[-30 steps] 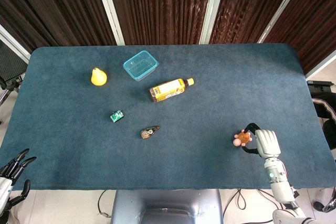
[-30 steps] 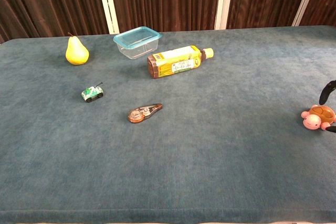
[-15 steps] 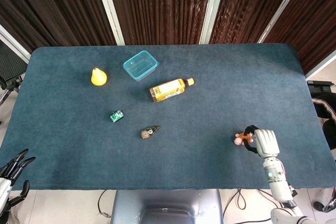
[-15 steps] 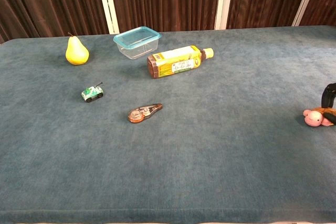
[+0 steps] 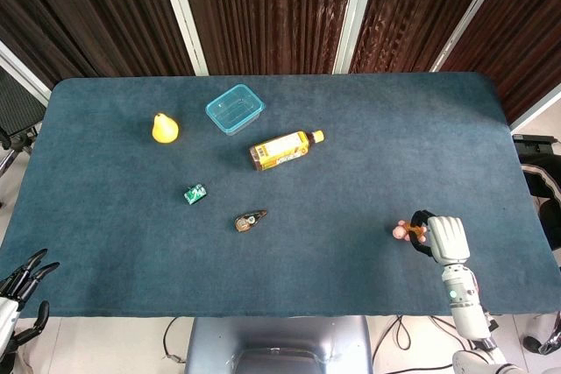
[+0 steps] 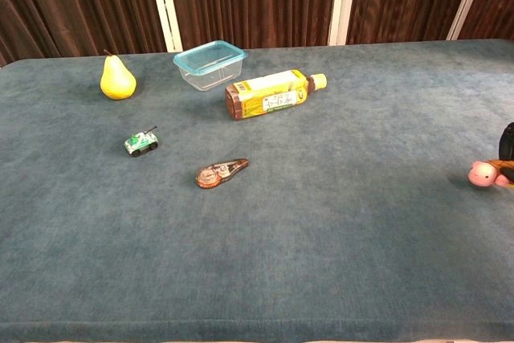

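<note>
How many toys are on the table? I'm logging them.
2: a green toy tank left of centre, and a pink turtle toy held by the right hand.

Head view: looks steeply down from high above the near edge, far enough to take in the whole bench (image 5: 421, 120) up to the curtains.
Chest view: sits low at the near edge, faces the far edge, closer.
Shared: the bench top; its right edge is cut off in the chest view.
</note>
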Controlling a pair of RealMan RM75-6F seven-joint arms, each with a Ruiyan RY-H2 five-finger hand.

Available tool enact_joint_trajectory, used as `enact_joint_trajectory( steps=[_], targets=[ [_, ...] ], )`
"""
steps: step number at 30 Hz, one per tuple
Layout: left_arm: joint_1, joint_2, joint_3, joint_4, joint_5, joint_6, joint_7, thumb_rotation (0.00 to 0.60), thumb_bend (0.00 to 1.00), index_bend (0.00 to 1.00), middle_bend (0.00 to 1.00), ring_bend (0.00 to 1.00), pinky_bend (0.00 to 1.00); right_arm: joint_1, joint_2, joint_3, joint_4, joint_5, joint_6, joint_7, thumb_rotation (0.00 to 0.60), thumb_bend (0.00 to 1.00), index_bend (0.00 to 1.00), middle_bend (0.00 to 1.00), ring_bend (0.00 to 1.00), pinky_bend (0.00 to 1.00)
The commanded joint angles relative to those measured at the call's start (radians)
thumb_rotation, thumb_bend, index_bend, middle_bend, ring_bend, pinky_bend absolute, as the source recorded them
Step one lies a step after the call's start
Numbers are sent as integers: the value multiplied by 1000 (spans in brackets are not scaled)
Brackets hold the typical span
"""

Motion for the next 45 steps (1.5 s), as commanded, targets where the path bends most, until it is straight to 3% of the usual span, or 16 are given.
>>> enact_joint_trajectory(
  steps=[1,3,6,8,11,13,17,19,21,22,25,27,29,32,38,45],
  targets=[
    [-1,-1,-1,3,-2,-3,-2,600,587,172,21,146,357,-5,9,2,-20,-1,11,-2,600,1000,792,725,1000,1000],
    [-1,-1,-1,3,-3,-4,-1,600,587,172,21,146,357,-7,15,-2,-24,-16,25,28,600,1000,770,722,1000,1000],
    [0,-1,-1,2,-4,-3,-2,600,587,171,22,146,357,-9,47,-20,-54,-21,-8,72,600,973,554,593,1000,1000],
    [-1,-1,-2,1,-5,-3,-3,600,588,171,21,146,357,-11,77,-29,-89,-17,-33,70,600,723,318,416,1000,984],
    [-1,1,-2,2,-7,-4,-7,600,587,171,22,146,358,-17,122,-38,-154,-7,-56,36,600,344,97,261,964,929],
    [-2,2,-2,-1,-5,-4,-5,600,587,171,22,146,358,-23,151,-44,-201,-1,-65,14,600,217,14,188,923,889],
    [-2,2,-2,-2,-6,-6,-4,600,588,172,22,146,358,-45,230,-61,-326,-5,-49,-46,600,80,0,101,877,847],
    [-2,1,-3,1,-7,-4,-7,600,588,172,22,146,358,-64,269,-69,-391,-18,-13,-71,600,64,0,89,847,832],
    [-1,0,-4,3,-9,-4,-9,600,588,171,22,146,358,-94,315,-80,-470,-46,56,-99,600,61,0,84,749,791],
    [-1,0,-4,3,-9,-3,-10,600,588,171,22,146,358,-110,336,-85,-505,-58,88,-118,600,61,0,77,641,748],
    [0,0,-3,3,-6,-1,-8,600,588,171,22,147,358,-168,404,-100,-620,-84,195,-216,600,61,0,56,188,542],
    [1,0,-4,3,-6,1,-7,600,588,171,22,147,358,-212,448,-114,-693,-102,266,-267,600,61,0,27,37,364],
    [2,-2,-5,2,-8,3,-5,600,588,171,22,147,358,-245,482,-128,-744,-109,306,-285,600,62,0,4,1,210],
    [4,-5,-7,2,-10,5,-1,600,586,172,22,147,358,-306,523,-152,-784,-126,381,-274,600,65,0,0,0,88],
    [0,-7,-7,-5,-8,-3,16,600,587,171,22,147,358,-386,525,-171,-723,-150,472,-184,600,118,0,0,0,36],
    [-4,-7,-7,-13,-4,-12,32,600,587,172,22,147,359,-399,527,-163,-706,-153,461,-157,600,119,0,0,0,24]
  ],
)
